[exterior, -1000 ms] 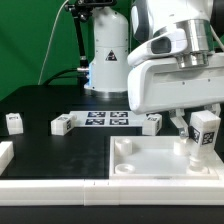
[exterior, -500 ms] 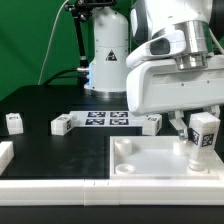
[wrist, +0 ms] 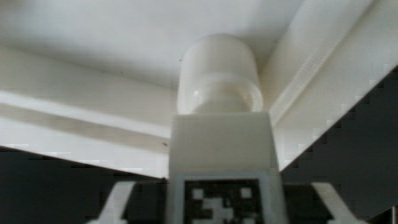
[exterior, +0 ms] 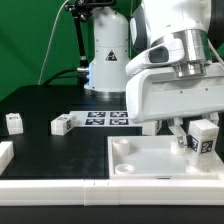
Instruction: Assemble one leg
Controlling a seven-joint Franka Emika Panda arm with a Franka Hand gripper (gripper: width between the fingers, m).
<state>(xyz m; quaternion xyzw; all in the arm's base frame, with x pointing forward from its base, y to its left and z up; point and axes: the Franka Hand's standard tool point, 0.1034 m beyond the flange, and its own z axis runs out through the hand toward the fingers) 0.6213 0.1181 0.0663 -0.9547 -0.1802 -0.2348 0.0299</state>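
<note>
Wrist view: tool (wrist: 221, 204) pinching leg (wrist: 222, 100), leg tip near white tray (exterior: 150, 168) corner.

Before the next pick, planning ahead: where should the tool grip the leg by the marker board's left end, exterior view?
Likely from above, across the middle of the leg: it lies on its side, so its long flat faces suit a pinch.

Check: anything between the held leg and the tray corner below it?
Nothing visible. The leg, clamped by the gripper, is tilted over the white tray piece; in the wrist view its end meets the corner's round post.
</note>
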